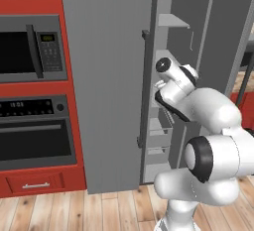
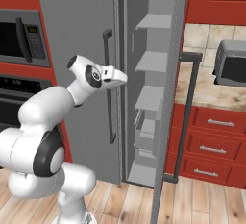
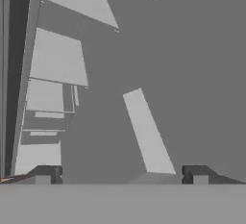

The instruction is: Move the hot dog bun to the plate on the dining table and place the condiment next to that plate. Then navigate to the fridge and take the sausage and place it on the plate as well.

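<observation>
**Grey fridge ajar, claw spread at the gap**

Grey fridge [image 2: 81, 26] stands with one door [image 2: 166, 122] swung out, leaving a tall, narrow gap. Five pale shelves [image 2: 153, 61] show inside, bare where visible. Claw [image 3: 121, 174] faces them, wide open and empty. Sausage can't be made out; lower shelves are partly hidden.

Little legible text

The oven [image 1: 34, 131] panel carries a small pale digital readout, too blurred to read for sure. The microwave [image 1: 30, 49] keypad and its small greenish display show marks too small to make out. No labels or brands are readable elsewhere.
</observation>
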### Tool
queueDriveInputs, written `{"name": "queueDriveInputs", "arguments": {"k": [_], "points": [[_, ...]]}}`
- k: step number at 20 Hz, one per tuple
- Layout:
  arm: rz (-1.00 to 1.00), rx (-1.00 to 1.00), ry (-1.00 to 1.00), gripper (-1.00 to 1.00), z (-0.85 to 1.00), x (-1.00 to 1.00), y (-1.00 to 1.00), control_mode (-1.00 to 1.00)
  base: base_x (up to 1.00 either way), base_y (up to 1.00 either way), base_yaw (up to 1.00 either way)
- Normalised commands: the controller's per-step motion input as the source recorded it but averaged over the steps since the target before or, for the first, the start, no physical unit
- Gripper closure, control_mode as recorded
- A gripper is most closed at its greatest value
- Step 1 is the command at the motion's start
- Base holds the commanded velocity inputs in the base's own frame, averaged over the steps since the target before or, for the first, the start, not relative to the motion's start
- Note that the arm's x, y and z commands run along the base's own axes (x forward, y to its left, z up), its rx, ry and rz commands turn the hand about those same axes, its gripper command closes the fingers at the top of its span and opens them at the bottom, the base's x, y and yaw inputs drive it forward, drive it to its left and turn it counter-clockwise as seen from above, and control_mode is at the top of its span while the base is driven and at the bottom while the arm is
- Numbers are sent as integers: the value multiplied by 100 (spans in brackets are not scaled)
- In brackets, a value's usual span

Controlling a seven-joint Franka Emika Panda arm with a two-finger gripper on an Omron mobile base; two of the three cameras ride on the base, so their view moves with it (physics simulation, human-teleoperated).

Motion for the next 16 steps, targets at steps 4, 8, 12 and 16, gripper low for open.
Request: {"name": "queueDriveInputs", "arguments": {"k": [4,8,12,16], "points": [[11,25,0,-100,0,37,94,-100,0,0,0],[13,20,0,-100,12,24,68,-100,0,0,0],[9,11,-4,-100,16,29,25,-100,0,0,0],[5,0,-26,-100,1,22,4,-100,0,0,0]]}}
